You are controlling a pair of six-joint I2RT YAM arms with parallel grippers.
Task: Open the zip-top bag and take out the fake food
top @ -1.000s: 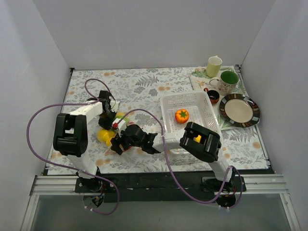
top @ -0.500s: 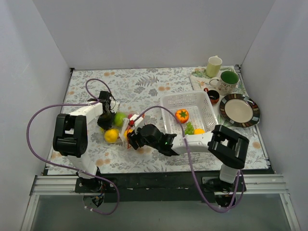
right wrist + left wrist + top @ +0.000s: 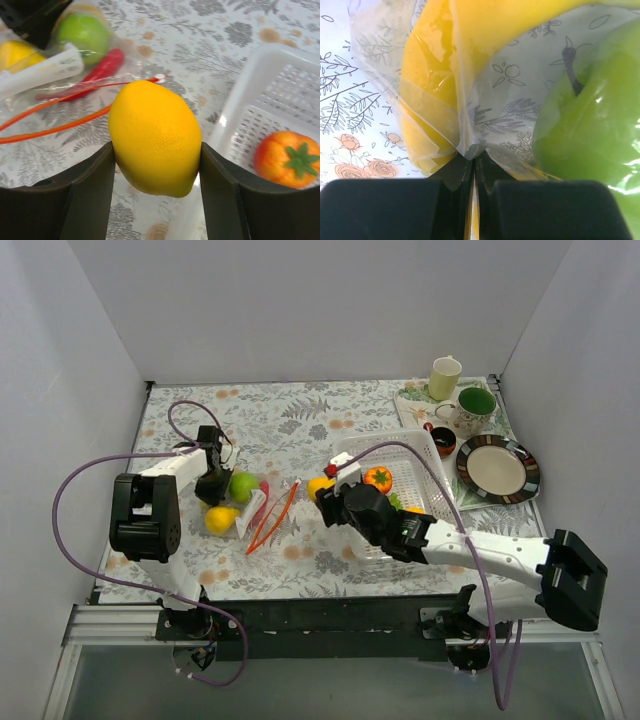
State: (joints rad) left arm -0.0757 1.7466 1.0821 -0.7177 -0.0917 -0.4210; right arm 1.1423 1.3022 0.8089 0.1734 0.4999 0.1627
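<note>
1. Left gripper (image 3: 210, 486) at the left of the floral table cover (image 3: 300, 420). Fingers fully closed, pinching a fold of clear film at the zip-top bag's far-left end. The left wrist view shows the film caught between the pads (image 3: 420, 200).
2. Zip-top bag (image 3: 256, 510) lies flat on the cover, between the left gripper and the basket. Red-orange zip strips (image 3: 272, 516) are spread apart, mouth facing right. A white band (image 3: 40, 75) runs across it, too blurred to read.
3. In the bag: green apple (image 3: 242, 485), yellow fruit (image 3: 220, 520), red chili (image 3: 102, 67).
4. Right gripper (image 3: 322, 490) fingers are part-open, clamped on both sides of a yellow lemon (image 3: 155, 137). It is out of the bag, lifted, just beside the basket's left rim.
5. White perforated basket (image 3: 345, 446) holds an orange pepper (image 3: 378, 479) and green grapes (image 3: 395, 505).
6. Far right: cream mug (image 3: 445, 378), green-lined mug (image 3: 476, 405), striped plate (image 3: 497, 469).
</note>
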